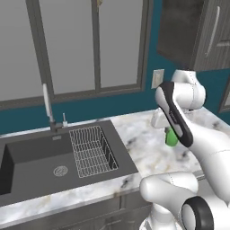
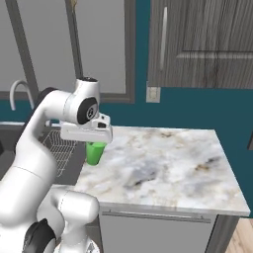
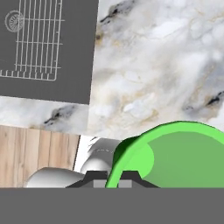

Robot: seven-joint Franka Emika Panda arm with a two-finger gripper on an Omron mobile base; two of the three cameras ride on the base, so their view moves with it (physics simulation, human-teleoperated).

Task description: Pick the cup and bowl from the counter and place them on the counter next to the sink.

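Observation:
My gripper (image 2: 96,144) is shut on the rim of the small bright-green cup (image 2: 95,153). The cup hangs upright under the hand, well above the marble counter (image 2: 163,163), close to the right rim of the dark sink (image 1: 36,161). Its base is clear of the marble. In the hand view the cup (image 3: 175,153) looms large, and the gripper (image 3: 113,177) clamps its near rim. From the left base view my hand covers most of the cup (image 1: 170,137). The bowl is out of view.
A wire rack (image 1: 92,150) lies in the sink's right half, and a chrome faucet (image 1: 47,105) rises behind the basin. A wall outlet (image 2: 153,94) and a dark upper cabinet (image 2: 197,44) are behind the counter. The counter ends at its right edge (image 2: 234,183).

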